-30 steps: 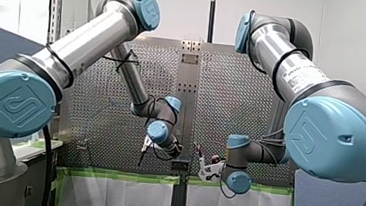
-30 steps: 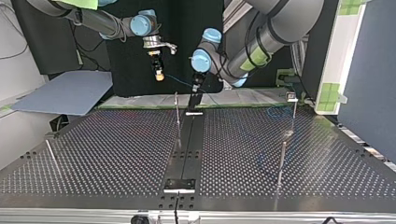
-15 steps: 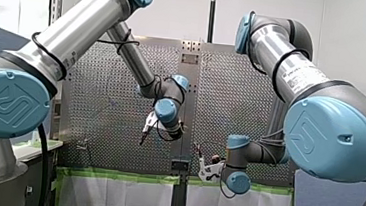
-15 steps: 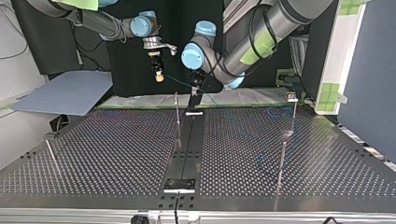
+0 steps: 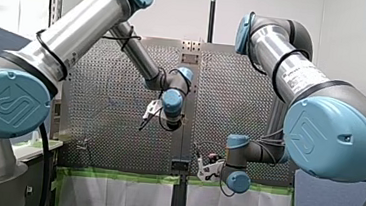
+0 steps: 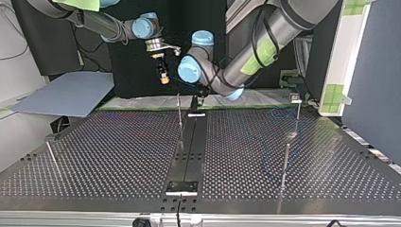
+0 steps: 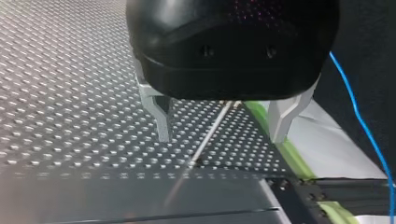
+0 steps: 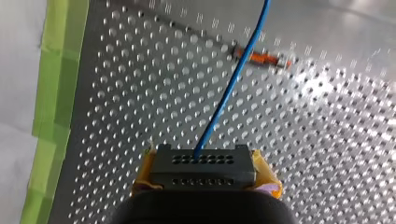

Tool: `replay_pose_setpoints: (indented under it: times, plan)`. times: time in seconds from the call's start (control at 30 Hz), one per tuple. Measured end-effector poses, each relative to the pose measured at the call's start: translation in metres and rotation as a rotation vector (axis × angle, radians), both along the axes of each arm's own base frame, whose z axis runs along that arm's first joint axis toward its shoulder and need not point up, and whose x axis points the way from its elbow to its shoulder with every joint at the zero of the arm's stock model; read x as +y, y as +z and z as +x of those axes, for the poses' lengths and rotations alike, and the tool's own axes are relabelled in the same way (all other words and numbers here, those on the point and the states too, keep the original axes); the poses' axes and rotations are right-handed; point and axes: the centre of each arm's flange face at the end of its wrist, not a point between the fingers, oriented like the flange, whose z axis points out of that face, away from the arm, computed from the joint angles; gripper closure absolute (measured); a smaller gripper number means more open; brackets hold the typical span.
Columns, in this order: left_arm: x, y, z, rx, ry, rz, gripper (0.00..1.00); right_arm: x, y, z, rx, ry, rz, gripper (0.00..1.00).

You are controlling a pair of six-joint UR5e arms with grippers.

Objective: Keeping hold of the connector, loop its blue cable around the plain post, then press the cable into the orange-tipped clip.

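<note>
Right wrist view: the connector [image 8: 203, 164] is clamped between the yellow pads of the right gripper [image 8: 205, 176], with the blue cable [image 8: 229, 93] led ahead toward the orange-tipped clip [image 8: 264, 58]. The left gripper [image 7: 224, 123] is held open, and a thin post [image 7: 205, 140] is seen between its fingers. If the cable were drawn taut, the connector could be dragged from the pads. Counted: one connector, one cable, one clip, two grippers.

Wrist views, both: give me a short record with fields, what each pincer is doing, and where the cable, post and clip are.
Left pincer: open, empty
Thin metal post: ahead of left pincer, seen between its fingers
Right pincer: shut on black multi-hole connector
Thin blue cable: leaves connector, runs ahead over perforated metal table
Orange-tipped clip: beside the cable; cable seated or not, cannot tell
</note>
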Motion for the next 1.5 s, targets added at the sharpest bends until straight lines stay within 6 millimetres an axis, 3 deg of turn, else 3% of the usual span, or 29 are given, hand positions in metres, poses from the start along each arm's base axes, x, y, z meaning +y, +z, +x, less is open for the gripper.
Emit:
replay_pose_setpoints:
  times: [0.13,0.27,0.57,0.7,0.9,1.23,1.5]
  plan:
    - [-0.001,-0.013,0.012,0.043,-0.021,0.025,0.02,0.003,0.000,0.003,0.005,0.033,-0.002,1.00]
    - [0.011,-0.025,0.028,0.095,-0.037,0.058,0.02,0.005,-0.001,0.005,0.011,0.044,0.003,1.00]
    - [0.052,-0.030,0.052,0.196,-0.019,0.079,0.02,0.006,-0.002,0.004,0.022,0.033,0.010,1.00]
    - [0.060,-0.027,0.057,0.225,-0.017,0.093,0.02,0.004,-0.004,0.000,0.029,0.008,0.020,1.00]
    - [0.063,-0.023,0.057,0.271,-0.041,0.108,0.02,0.001,-0.004,-0.003,0.035,-0.026,0.026,1.00]
    - [0.052,-0.023,0.039,0.360,-0.102,0.133,0.02,-0.001,-0.003,0.002,0.040,-0.021,0.016,1.00]
    - [0.041,-0.043,0.031,0.446,-0.130,0.175,0.02,0.001,-0.003,0.004,0.047,-0.015,0.012,1.00]
